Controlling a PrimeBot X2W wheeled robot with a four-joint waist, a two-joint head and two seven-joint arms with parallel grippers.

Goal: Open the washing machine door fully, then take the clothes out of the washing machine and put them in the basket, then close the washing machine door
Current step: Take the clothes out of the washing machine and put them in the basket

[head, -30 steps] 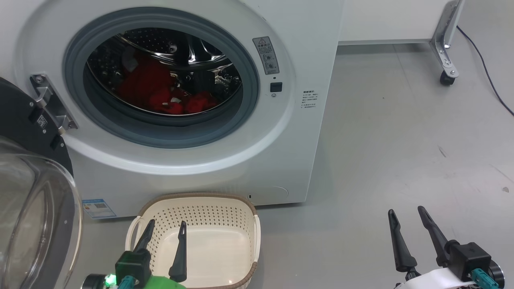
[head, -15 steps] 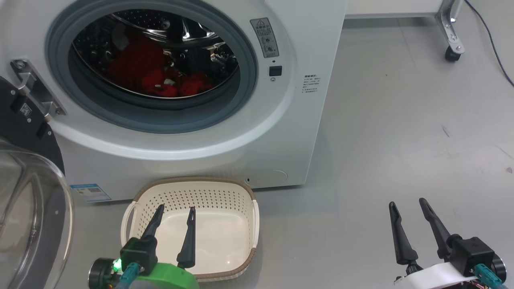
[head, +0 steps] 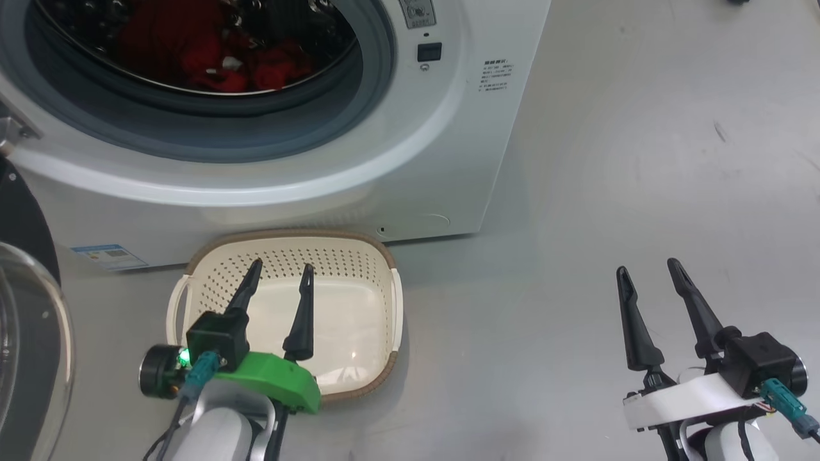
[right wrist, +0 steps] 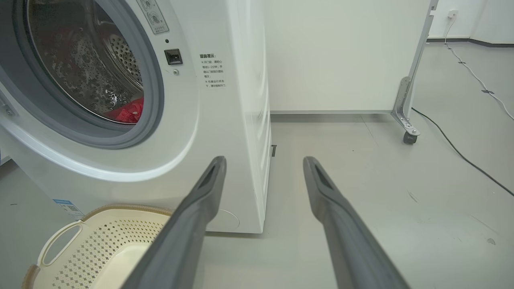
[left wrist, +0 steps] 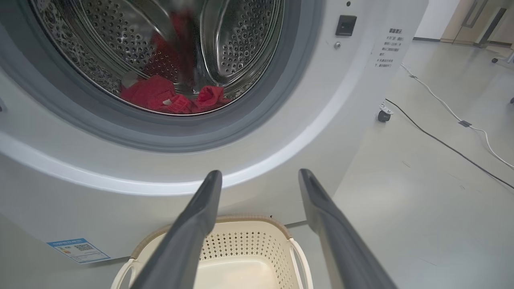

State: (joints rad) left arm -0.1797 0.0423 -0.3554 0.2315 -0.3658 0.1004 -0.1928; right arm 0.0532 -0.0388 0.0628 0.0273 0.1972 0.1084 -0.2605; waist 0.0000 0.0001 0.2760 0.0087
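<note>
"The clothes [head: 211,54]: where do we enter them?"
"Item one: red heap, low in the drum of the washing machine [head: 288,186], far left. None in the basket [head: 288,235], which stands empty on the floor just in front of the machine."
"And the washing machine door [head: 22,218]?"
"Item two: swung out at the left edge. We judge the opening step done. Taking out, dropping in and closing all remain."
"Grippers?"
"Item three: left gripper [head: 282,264] above the near part of the basket, fingers spread, holding nothing. Item four: right gripper [head: 647,266] over the floor, well right, fingers likewise spread and empty."
</note>
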